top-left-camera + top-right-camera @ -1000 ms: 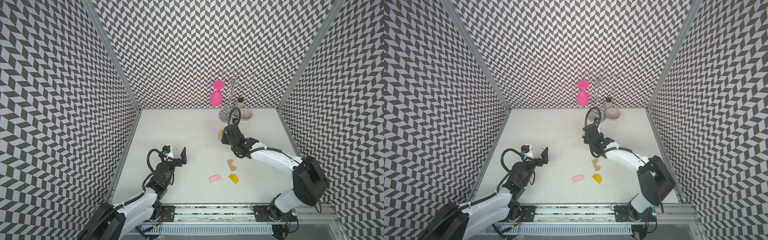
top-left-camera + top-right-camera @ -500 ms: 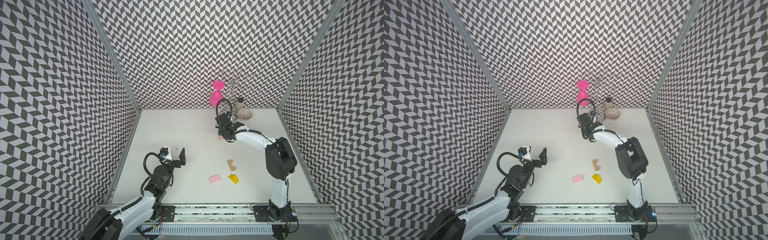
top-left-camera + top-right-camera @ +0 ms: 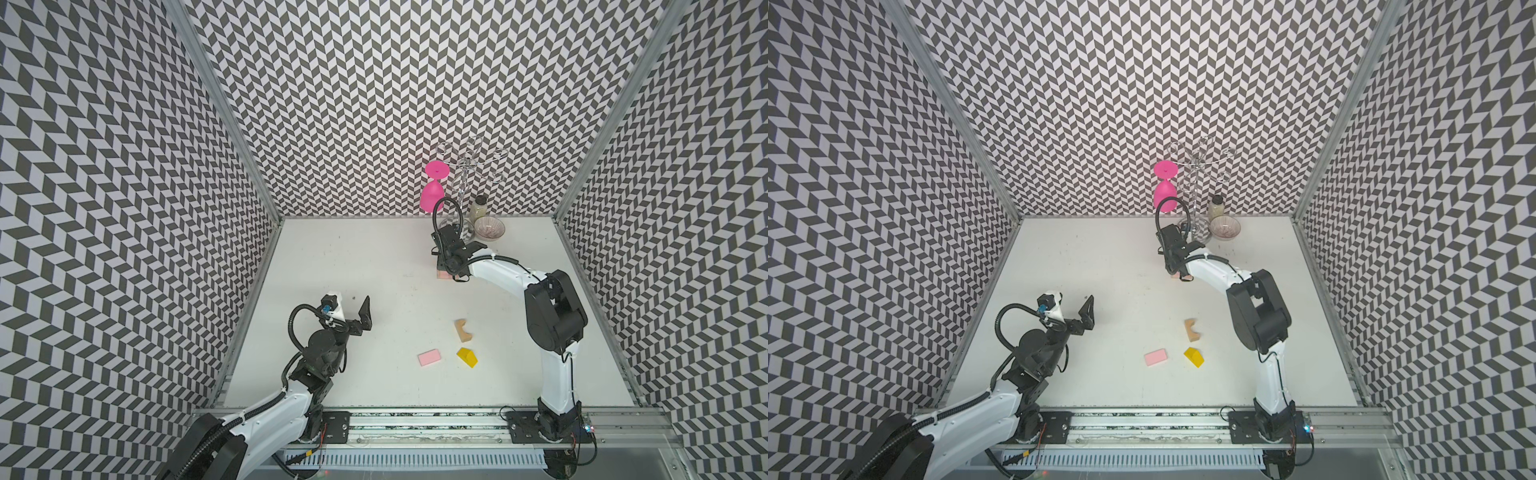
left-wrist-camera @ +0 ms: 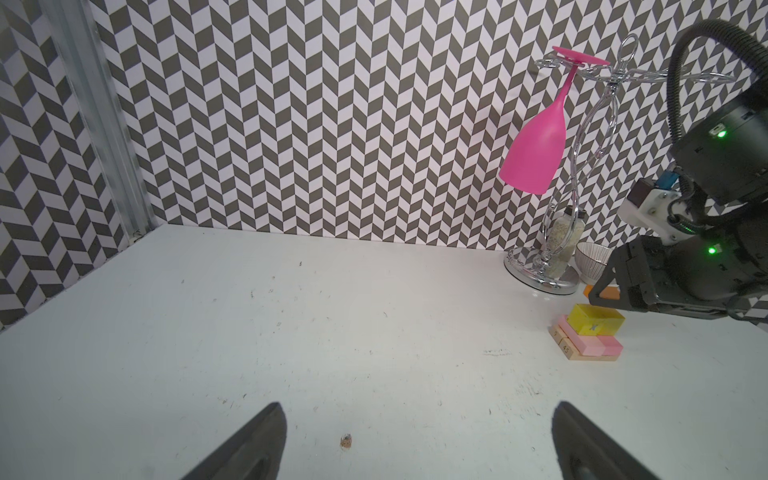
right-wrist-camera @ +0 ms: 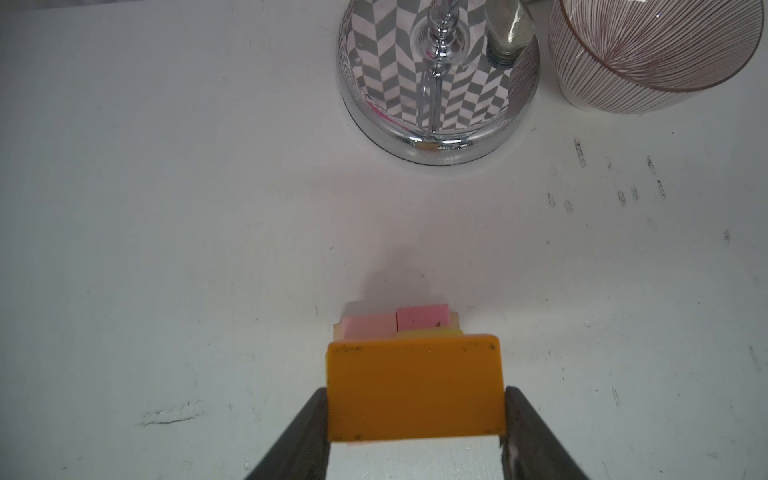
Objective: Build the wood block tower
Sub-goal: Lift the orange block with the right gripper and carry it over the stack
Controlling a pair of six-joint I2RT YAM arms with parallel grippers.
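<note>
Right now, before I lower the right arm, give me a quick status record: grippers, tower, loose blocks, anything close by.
right gripper: shut on orange bar, held over the tower, apparently not touching it
left gripper: open, empty, away from the blocks
tower layers: tan base, pink bars, yellow layer on top
loose blocks: pink bar, yellow roof piece, tan arch
nearby: chrome stand and striped cup behind the tower

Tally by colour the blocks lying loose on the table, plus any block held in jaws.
Tan arch: 1
Pink bar: 1
Yellow roof piece: 1
Orange bar, in the jaws of the right gripper: 1
Total: 4
</note>
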